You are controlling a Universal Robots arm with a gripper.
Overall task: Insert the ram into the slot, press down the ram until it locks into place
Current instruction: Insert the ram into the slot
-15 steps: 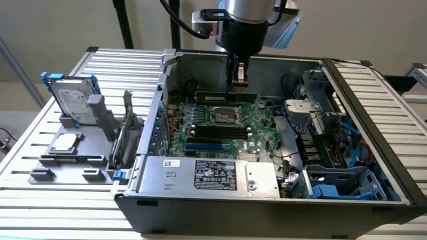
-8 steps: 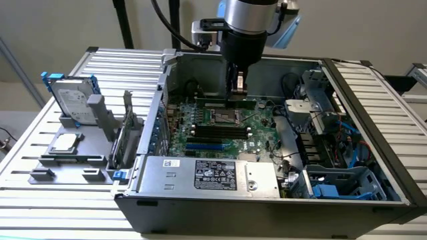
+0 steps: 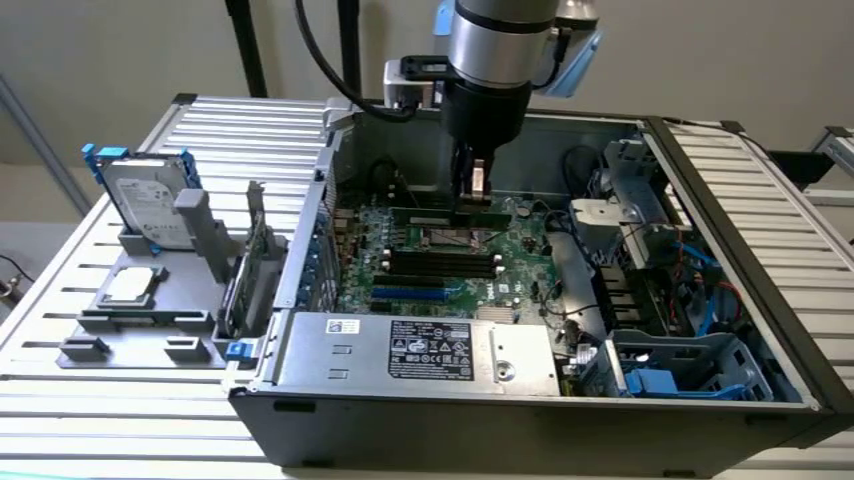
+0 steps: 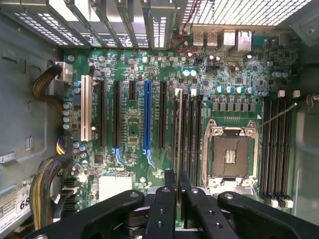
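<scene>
I see the open computer case (image 3: 534, 435), the green motherboard (image 4: 134, 129) on its floor. My gripper (image 4: 178, 180) is down inside, jaws narrowed onto the ram (image 4: 178, 124), pinched edge-on. The ram runs along the outermost of the black slots (image 4: 192, 129), beside the processor socket (image 4: 229, 154); I cannot tell whether it is seated.

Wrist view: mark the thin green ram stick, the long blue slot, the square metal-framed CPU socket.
thin green ram stick (image 4: 178, 129), wrist view, its long edge.
long blue slot (image 4: 147, 114), wrist view, mid-length.
square metal-framed CPU socket (image 4: 229, 157), wrist view, centre contact field.
</scene>
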